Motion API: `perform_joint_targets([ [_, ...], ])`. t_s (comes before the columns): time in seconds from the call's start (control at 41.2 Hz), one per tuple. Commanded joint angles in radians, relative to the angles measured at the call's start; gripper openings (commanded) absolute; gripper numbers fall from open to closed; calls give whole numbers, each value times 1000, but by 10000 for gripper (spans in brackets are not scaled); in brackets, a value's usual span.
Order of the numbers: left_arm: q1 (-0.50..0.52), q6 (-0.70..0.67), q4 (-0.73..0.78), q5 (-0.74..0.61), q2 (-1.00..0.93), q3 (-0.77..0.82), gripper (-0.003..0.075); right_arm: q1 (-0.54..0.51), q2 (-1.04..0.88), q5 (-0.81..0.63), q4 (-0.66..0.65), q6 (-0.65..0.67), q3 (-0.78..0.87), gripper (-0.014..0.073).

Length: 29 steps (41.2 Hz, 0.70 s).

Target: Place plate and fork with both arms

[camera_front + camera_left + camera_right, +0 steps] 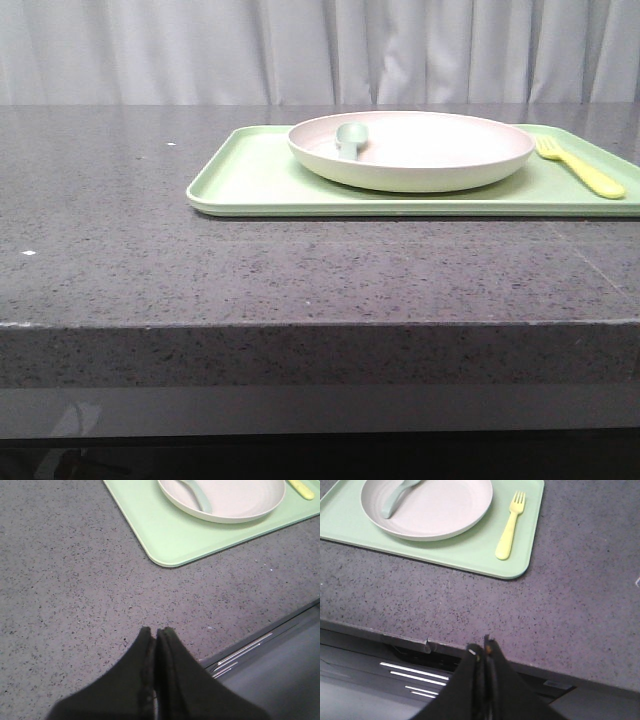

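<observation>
A speckled grey stone table (150, 250) with a square front edge carries a flat, rounded-corner green tray (250, 180) far right, with bare surface left and near. On the tray sits the round, matte cream plate (420, 150), a grey-green spoon (350, 140) lying in it. The yellow plastic fork (585, 170) lies on the tray just right of the plate. The left gripper (154, 632) and right gripper (481, 647) are pinched together, empty.

**A staged tabletop for dining tests, not a lived-in kitchen**

A dark grey speckled stone-look countertop (300, 270) stands before a plain pale grey pleated curtain (320, 50) that closes off the background. On it lies only a flat rectangular light-green tray (250, 180) with tableware. No appliances or cupboards show; the bare backdrop suggests a lab or studio.
</observation>
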Motion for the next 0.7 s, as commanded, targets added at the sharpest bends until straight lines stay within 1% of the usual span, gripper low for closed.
perform_joint_targets([
  [0.0, 1, -8, -1, -88, -3, -25, -20, -1, 6, -99, 3, -6, -21, -118],
  [0.049, 1, -39, 15, -102, -3, -25, -20, -1, 6, -99, 3, -6, -21, -118],
  [0.121, 1, -161, 53, -123, -3, -24, -20, -1, 6, -99, 3, -6, -21, -118],
  [0.146, 1, -177, 60, -126, -3, -24, -20, -1, 6, -99, 3, -6, -21, -118],
  [0.607, 1, -177, 60, -123, -3, -23, -20, -1, 6, -99, 3, -6, -21, -118],
  [0.679, 1, -148, 154, -159, -8, -12, -20, -1, 6, -99, 3, -6, -21, -118],
])
